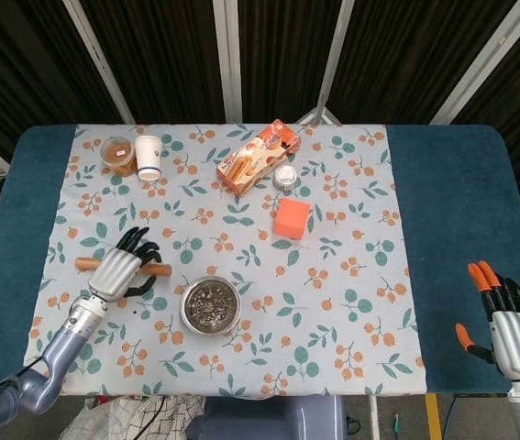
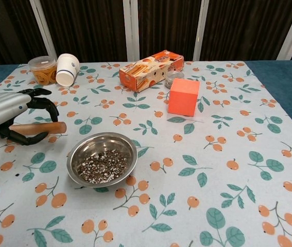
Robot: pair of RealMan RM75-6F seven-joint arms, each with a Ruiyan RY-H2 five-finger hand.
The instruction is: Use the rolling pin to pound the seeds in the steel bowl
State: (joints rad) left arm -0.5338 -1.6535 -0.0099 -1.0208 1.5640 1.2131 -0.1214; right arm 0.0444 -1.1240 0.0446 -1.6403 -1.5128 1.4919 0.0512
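A wooden rolling pin (image 1: 160, 269) (image 2: 53, 127) lies level at the left of the flowered cloth. My left hand (image 1: 117, 270) (image 2: 1, 110) is letting go of its middle, dark fingers opening around it. Both ends stick out of the hand in the head view. The steel bowl (image 1: 185, 309) (image 2: 104, 144) sits just right of the pin's tip, with dark and pale seeds (image 1: 211, 305) (image 2: 102, 170) spread over its bottom. My right hand (image 1: 507, 330) hovers far off at the front right over the blue cloth, its fingers apart and holding nothing.
At the back left stand a paper cup (image 1: 149, 156) (image 2: 67, 68) and a clear tub of snacks (image 1: 118, 154) (image 2: 41, 69). A biscuit box (image 1: 258, 156) (image 2: 151, 69), a small jar (image 1: 285, 177) and an orange cube (image 1: 291, 218) (image 2: 183, 96) sit behind the bowl.
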